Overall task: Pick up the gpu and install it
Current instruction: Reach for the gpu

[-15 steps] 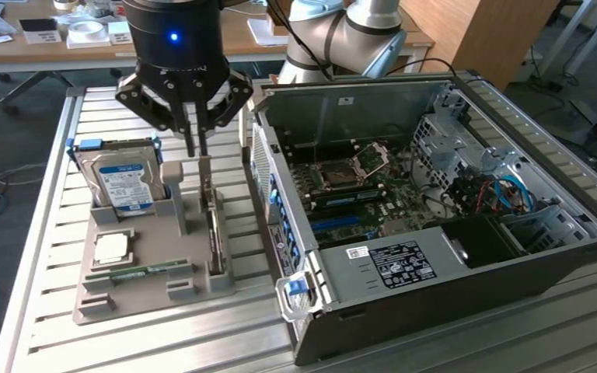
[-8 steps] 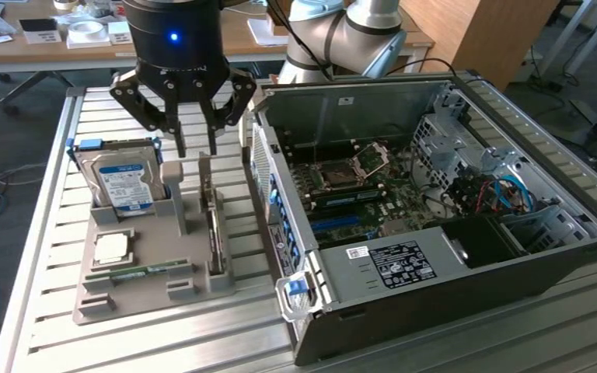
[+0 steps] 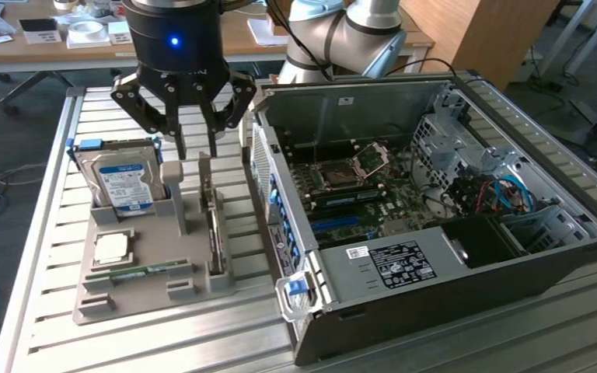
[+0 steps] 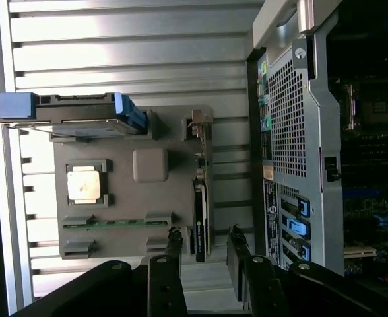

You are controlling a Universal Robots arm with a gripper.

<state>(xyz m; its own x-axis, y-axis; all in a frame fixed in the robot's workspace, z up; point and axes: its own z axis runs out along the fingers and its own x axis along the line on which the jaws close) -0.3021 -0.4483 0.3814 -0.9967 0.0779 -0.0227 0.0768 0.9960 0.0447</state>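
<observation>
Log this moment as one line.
gripper open, above thin dark gpu card | card on edge in grey plastic tray, ungripped | black metal computer case open

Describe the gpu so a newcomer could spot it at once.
Find the open PC case, then the grey tray at the exterior view's left of it. The gpu is the thin card standing on edge along the tray's side nearest the case, below the open hand. Unlike the blue-railed hard drive and flat memory stick, it is dark with a pale end bracket.

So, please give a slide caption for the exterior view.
Open end effector above the graphics card, upright in a grey tray beside the open computer case.
</observation>
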